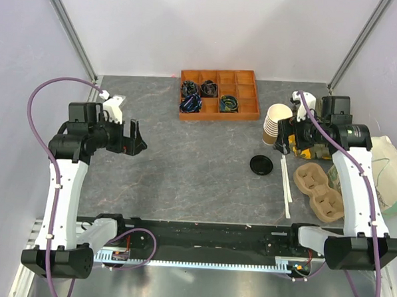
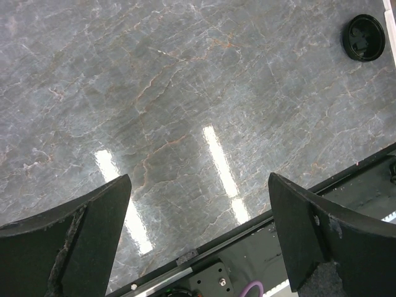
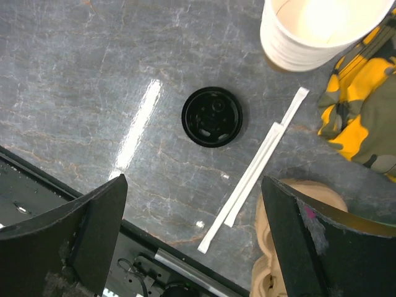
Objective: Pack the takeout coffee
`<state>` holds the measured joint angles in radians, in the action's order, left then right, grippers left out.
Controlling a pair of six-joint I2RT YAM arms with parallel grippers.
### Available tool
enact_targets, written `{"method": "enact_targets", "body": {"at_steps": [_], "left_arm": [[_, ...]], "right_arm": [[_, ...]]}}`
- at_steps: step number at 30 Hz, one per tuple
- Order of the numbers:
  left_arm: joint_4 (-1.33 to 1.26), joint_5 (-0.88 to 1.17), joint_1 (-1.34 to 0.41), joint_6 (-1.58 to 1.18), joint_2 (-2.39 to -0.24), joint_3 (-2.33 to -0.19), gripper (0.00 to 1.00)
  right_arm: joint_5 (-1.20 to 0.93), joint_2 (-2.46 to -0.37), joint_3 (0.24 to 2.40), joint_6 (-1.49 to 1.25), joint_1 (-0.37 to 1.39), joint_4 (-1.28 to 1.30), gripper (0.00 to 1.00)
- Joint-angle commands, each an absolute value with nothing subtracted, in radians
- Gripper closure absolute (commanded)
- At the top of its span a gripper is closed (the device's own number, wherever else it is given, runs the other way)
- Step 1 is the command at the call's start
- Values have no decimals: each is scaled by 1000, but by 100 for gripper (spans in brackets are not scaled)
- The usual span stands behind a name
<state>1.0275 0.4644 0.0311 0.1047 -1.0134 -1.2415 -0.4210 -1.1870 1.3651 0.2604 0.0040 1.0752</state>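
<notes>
No lidded tan-brown coffee cup shows in any view. A round black lid [image 1: 261, 165] lies loose on the grey table, also in the left wrist view [image 2: 364, 38] and the right wrist view [image 3: 211, 116]. My left gripper [image 1: 138, 139] hangs open and empty over bare table at the left [image 2: 199, 179]. My right gripper [image 1: 283, 141] is open and empty [image 3: 194, 180], above the table beside the stack of cream paper cups [image 1: 276, 122] [image 3: 315, 31], with the lid a little ahead of it.
A brown pulp cup tray [image 1: 321, 190] [image 3: 266, 276] lies at the right, with two white wrapped straws [image 1: 286, 186] [image 3: 260, 167] beside it. An orange compartment box [image 1: 219, 95] sits at the back. A yellow-black object [image 3: 365, 105] and a pale bag [image 1: 391, 173] lie far right.
</notes>
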Motion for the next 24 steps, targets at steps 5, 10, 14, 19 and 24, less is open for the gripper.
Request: {"method": "enact_targets", "body": {"at_steps": [5, 10, 14, 19, 24], "left_arm": [[1002, 483, 31, 98, -965, -1315, 0], [1020, 482, 32, 101, -974, -1344, 0], [1025, 488, 31, 103, -969, -1344, 0], [1023, 503, 31, 100, -976, -1339, 0], [1019, 502, 31, 91, -995, -1339, 0]], "right_arm": [[-328, -1334, 1609, 270, 5, 1080, 2], [-288, -1425, 1747, 253, 6, 1088, 2], [-230, -1531, 1830, 229, 5, 1091, 2], [-203, -1618, 1884, 189, -40, 1078, 8], [-193, -1684, 1879, 143, -54, 1059, 28]]}}
